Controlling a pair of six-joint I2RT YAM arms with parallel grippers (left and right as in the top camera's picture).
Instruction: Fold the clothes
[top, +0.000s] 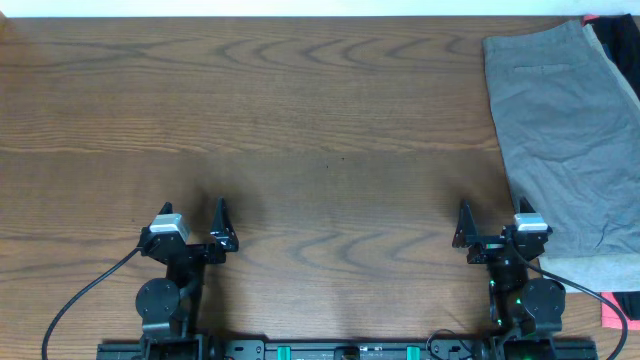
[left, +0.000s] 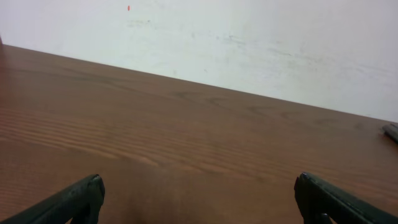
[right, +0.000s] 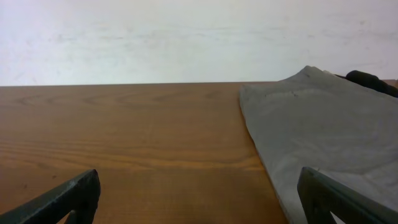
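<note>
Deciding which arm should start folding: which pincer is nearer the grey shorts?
Right. The right pincer sits beside the grey shorts, near their lower left edge; the left pincer is far across the table.

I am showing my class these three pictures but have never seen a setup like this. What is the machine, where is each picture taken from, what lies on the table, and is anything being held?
Two robot arms sit at the near edge of a wooden table. The overhead view looks straight down on both. The other two come from cameras on each wrist, so the dark tips at their bottom corners are that arm's own fingers. The left gripper and right gripper are both open and hold nothing. At the table's right side lies a pair of grey shorts, spread flat on top of other clothes: a lighter beige piece shows below it, and dark and pink fabric peeks out at the edge.
</note>
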